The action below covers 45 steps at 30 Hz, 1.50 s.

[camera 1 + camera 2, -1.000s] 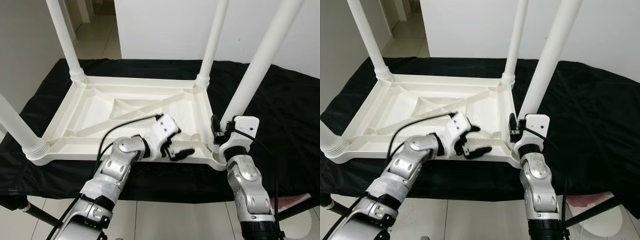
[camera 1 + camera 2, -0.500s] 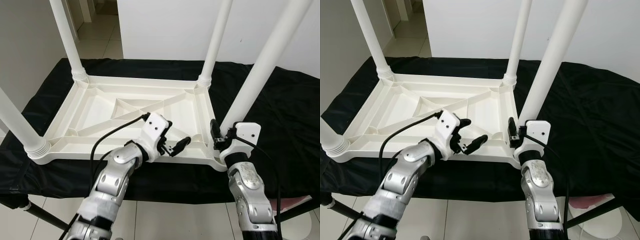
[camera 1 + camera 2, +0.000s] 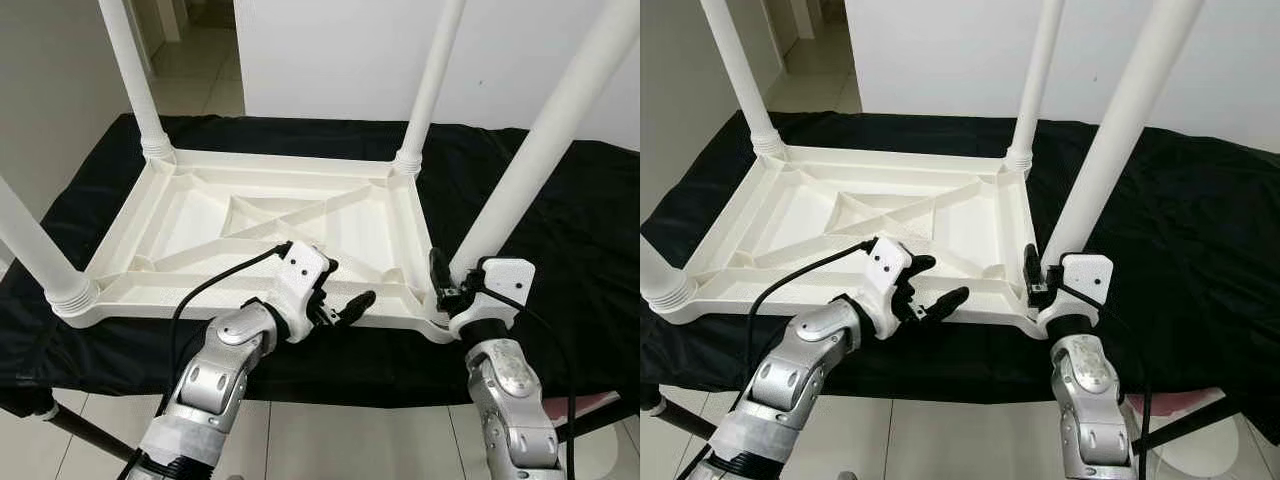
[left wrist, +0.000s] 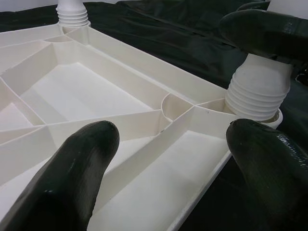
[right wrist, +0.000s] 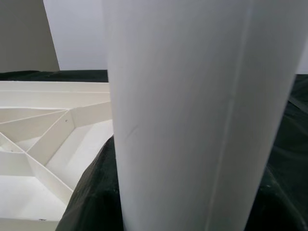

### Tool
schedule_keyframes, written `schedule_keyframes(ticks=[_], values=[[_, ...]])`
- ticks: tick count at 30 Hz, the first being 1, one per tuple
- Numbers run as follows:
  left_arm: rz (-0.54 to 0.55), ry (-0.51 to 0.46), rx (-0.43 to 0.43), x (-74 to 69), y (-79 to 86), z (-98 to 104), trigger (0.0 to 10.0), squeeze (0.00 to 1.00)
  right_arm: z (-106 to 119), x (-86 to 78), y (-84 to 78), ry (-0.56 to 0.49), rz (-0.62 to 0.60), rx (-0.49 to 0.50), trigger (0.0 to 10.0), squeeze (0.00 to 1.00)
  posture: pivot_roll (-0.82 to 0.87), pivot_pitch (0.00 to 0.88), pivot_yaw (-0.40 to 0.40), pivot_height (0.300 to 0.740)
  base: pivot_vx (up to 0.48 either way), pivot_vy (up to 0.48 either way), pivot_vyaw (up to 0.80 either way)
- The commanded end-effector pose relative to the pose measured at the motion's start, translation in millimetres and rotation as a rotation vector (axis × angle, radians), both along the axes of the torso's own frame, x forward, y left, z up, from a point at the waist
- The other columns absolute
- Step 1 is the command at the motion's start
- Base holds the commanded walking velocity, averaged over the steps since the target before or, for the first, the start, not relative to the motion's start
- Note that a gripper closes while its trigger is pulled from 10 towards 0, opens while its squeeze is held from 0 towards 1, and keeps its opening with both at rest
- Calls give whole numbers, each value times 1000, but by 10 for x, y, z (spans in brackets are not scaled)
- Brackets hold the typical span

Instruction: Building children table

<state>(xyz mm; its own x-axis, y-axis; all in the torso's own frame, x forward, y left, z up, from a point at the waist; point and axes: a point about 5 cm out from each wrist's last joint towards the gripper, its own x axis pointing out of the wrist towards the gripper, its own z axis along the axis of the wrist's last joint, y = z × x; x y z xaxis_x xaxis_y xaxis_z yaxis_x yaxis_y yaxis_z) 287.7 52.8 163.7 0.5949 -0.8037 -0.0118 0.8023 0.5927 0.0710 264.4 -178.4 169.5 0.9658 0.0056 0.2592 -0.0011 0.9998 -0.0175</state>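
The right end effector (image 3: 447, 290) clamps the near right leg (image 3: 530, 170), probably seating it; the left end effector (image 3: 340, 300) hovers, fingers apart, over the upturned tabletop (image 3: 200, 215).

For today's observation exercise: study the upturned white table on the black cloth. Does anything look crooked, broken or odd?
One leg stands out. The table top lies flat on the cloth, three legs seated in their corner sockets, the near right one still loose and tilted. The left gripper, jaws open, is at the near edge; the right gripper is at the near right leg.
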Motion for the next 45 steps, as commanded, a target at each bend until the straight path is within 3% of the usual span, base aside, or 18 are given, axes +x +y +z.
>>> schedule_keyframes(ticks=[1, 12, 18, 29, 45], values=[[-36, 10, 1, -44, 3, -3, 10000, 0, -136, -21, -84, 61, -16, -10, 10000, 0, 13, 103, -15, 740, 0, 0, 0], [-41, 4, 4, -48, -23, 45, 10000, 0, -153, -18, -35, 65, 63, -84, 10000, 0, 20, 107, -10, 740, 0, 0, 0], [-48, 1, 10, -66, -23, 57, 10000, 0, -197, -99, 88, 65, 157, -103, 10000, 0, 22, 109, -8, 740, 0, 0, 0], [-51, 4, 11, -61, -24, 76, 10000, 0, -309, -185, 179, 78, 204, -139, 10000, 0, 21, 108, 1, 740, 0, 0, 0], [-63, -4, 16, -56, -46, 102, 10000, 0, -318, -58, 70, 64, 231, -229, 10000, 0, 27, 94, 6, 740, 0, 0, 0]])
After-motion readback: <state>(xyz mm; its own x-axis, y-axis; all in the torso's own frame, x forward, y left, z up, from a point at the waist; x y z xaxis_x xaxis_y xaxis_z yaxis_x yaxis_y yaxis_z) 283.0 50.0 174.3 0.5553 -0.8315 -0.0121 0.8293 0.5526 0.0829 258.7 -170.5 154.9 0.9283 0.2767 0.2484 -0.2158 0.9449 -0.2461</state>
